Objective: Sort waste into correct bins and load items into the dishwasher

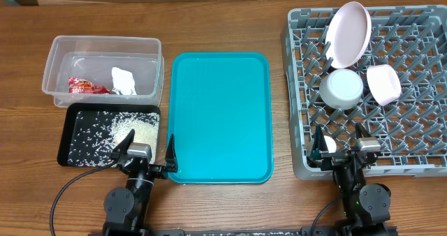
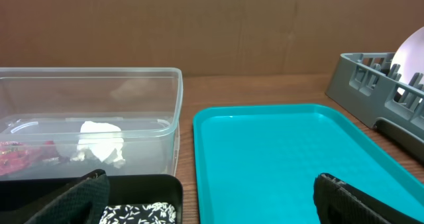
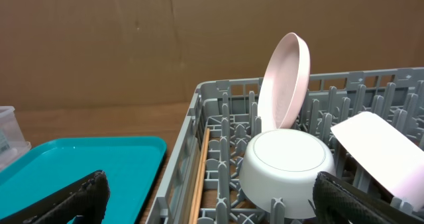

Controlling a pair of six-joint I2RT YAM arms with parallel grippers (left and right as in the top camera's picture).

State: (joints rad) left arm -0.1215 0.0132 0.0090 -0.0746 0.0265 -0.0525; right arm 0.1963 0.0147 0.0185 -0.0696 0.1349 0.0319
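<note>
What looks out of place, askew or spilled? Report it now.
Nothing stands out. The rice sits wholly inside the black tray. The wrapper and tissue lie in the clear tub. The plate and bowl rest among the pegs of the rack. No spill shows.

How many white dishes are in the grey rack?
3 clearly: upright plate at the back, overturned bowl below it, tilted dish beside the bowl. A small white object at the front edge of the rack may be a fourth.
</note>
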